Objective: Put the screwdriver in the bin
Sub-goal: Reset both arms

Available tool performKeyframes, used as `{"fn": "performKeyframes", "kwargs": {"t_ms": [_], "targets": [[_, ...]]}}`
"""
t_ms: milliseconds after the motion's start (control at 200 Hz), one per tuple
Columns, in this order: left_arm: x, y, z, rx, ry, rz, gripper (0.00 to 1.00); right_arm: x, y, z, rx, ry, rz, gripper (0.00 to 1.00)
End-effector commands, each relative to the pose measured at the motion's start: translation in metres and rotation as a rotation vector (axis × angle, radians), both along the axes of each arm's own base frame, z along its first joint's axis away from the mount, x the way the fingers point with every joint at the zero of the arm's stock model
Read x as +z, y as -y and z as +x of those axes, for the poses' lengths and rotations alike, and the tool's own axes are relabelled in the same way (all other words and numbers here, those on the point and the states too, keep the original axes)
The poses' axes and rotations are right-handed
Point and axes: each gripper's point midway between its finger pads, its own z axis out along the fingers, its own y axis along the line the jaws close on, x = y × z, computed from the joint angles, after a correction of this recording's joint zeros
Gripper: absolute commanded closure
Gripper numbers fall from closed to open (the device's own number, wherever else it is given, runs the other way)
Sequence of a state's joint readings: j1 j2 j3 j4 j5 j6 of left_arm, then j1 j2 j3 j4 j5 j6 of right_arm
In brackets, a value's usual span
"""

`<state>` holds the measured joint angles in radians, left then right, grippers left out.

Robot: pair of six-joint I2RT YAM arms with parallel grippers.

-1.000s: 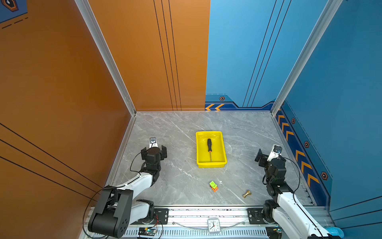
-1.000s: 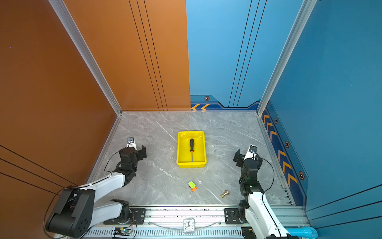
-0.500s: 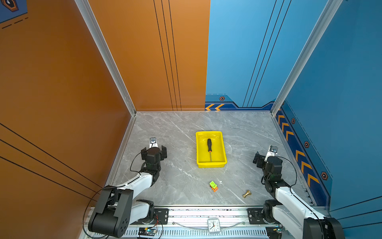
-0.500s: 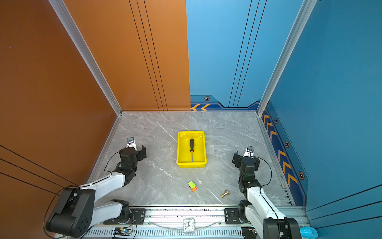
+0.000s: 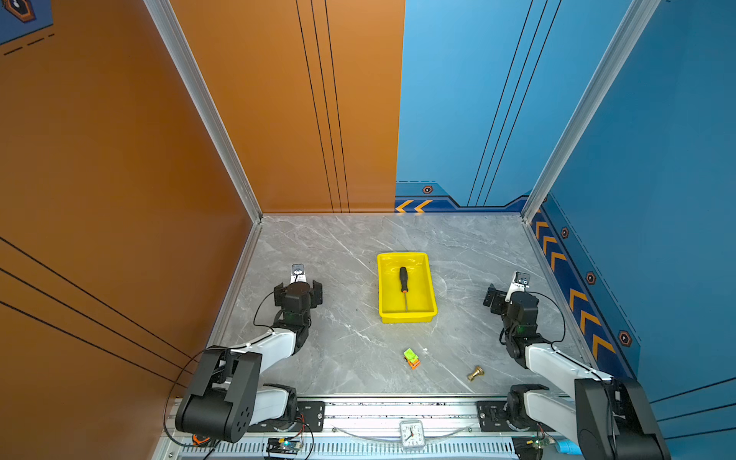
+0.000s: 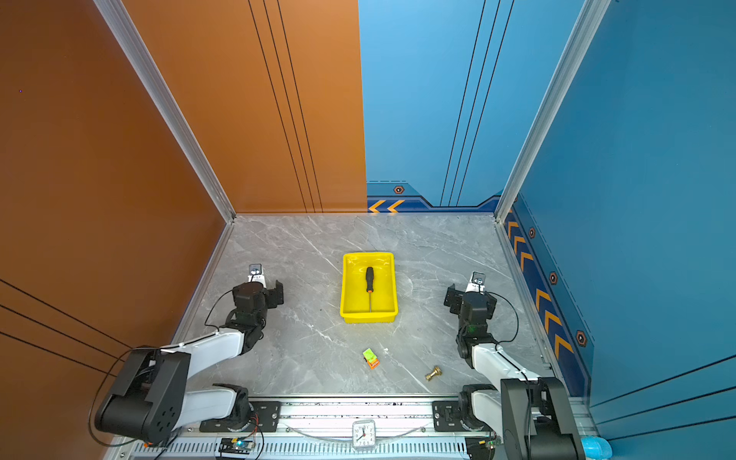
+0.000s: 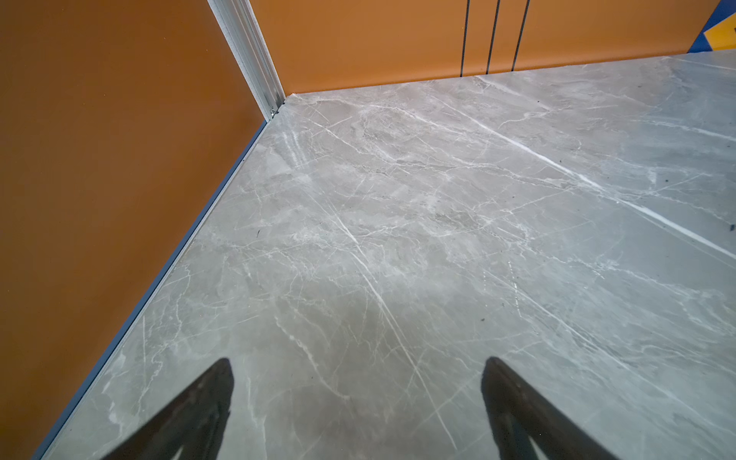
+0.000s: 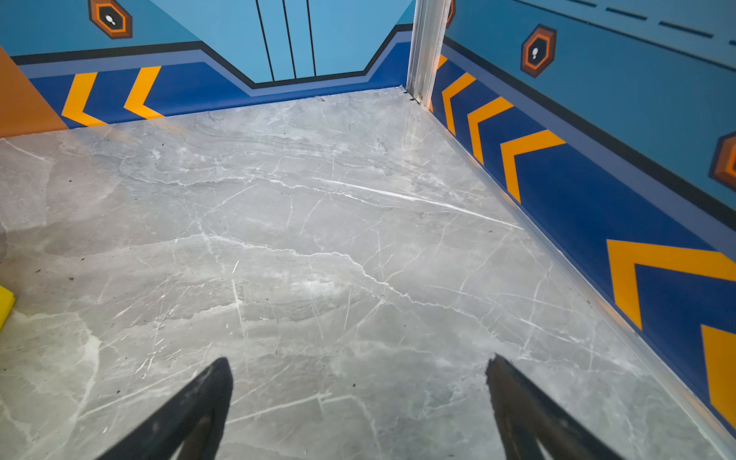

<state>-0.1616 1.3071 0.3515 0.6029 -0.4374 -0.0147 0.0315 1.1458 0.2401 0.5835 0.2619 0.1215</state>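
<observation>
In both top views the screwdriver [image 5: 403,283] [image 6: 369,283], black-handled with an orange collar, lies lengthwise inside the yellow bin [image 5: 407,318] [image 6: 368,317] at the middle of the marble floor. Its handle points to the far end. My left gripper [image 5: 298,287] [image 7: 356,364] hovers low near the orange wall, well left of the bin, open and empty. My right gripper [image 5: 507,295] [image 8: 358,364] sits far to the right of the bin, also open with only floor between its fingers. A corner of the bin [image 8: 4,304] shows in the right wrist view.
A small green-and-orange toy block [image 5: 411,357] and a brass piece [image 5: 476,373] lie on the floor in front of the bin. A small clock [image 5: 412,434] stands on the front rail. An orange wall closes the left, a half-orange, half-blue wall the back, a blue wall the right.
The right arm has folded back, its elbow coming into view at the near right, and its gripper drifted slightly left. The left arm, bin and screwdriver have not moved.
</observation>
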Motion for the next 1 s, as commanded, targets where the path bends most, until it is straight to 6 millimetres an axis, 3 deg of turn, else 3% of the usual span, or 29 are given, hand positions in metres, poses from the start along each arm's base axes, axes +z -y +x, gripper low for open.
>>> {"fn": "performKeyframes", "kwargs": {"t_ms": [0, 396, 786, 996], "targets": [[0.013, -0.003, 0.010, 0.008, 0.045, 0.006, 0.02, 0.017, -0.006, 0.014, 0.031, 0.058, -0.003, 0.00], [0.013, 0.004, 0.026, -0.030, 0.057, 0.025, 0.02, 0.019, -0.013, 0.040, 0.072, 0.091, -0.026, 0.00], [0.002, 0.002, 0.034, -0.028, 0.070, 0.042, 0.02, -0.001, -0.016, 0.052, 0.068, 0.091, -0.041, 0.00], [0.000, -0.002, 0.036, -0.023, 0.074, 0.017, 0.02, -0.008, -0.009, 0.057, 0.020, 0.063, -0.043, 0.00]]}}
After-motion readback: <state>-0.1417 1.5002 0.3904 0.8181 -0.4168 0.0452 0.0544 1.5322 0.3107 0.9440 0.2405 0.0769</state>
